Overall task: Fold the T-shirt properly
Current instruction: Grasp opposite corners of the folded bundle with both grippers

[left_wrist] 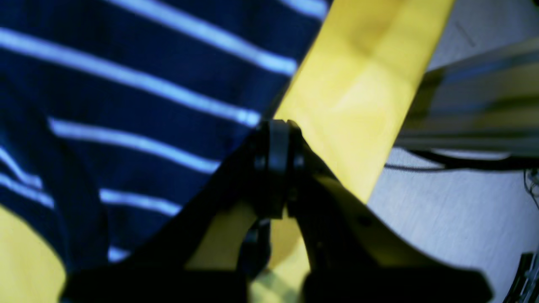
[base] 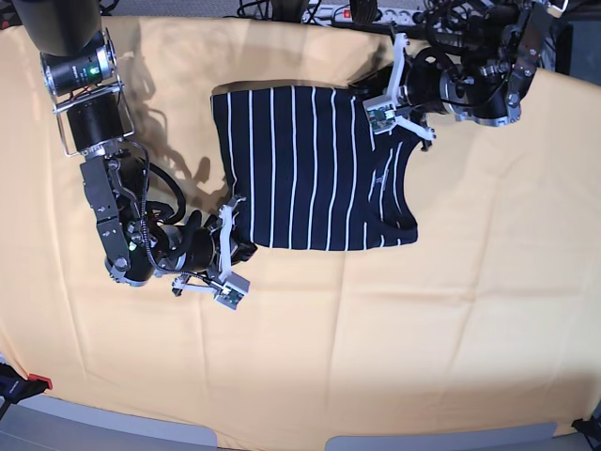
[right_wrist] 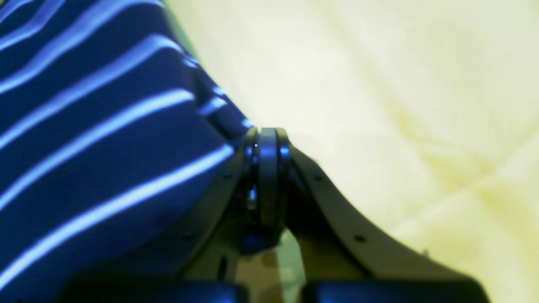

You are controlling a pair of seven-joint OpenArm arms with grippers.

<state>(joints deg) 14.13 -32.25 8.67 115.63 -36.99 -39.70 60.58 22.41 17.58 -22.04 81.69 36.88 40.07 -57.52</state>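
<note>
The T-shirt (base: 300, 169) is dark navy with thin white stripes and lies partly folded on the yellow cloth at centre back, a sleeve showing at its right side. My left gripper (base: 362, 94) is at the shirt's far right corner. In the left wrist view its fingertips (left_wrist: 278, 143) are pressed together on the shirt's edge (left_wrist: 139, 97). My right gripper (base: 247, 249) is at the shirt's near left corner. In the right wrist view it (right_wrist: 267, 145) is shut on the hem of the shirt (right_wrist: 105, 139), with blue cloth showing between the fingers.
A yellow cloth (base: 423, 338) covers the table. A power strip and cables (base: 376, 11) lie along the back edge. The table's front edge (base: 282, 442) is near. In the left wrist view, grey floor and cables (left_wrist: 463, 202) show beyond the table's edge.
</note>
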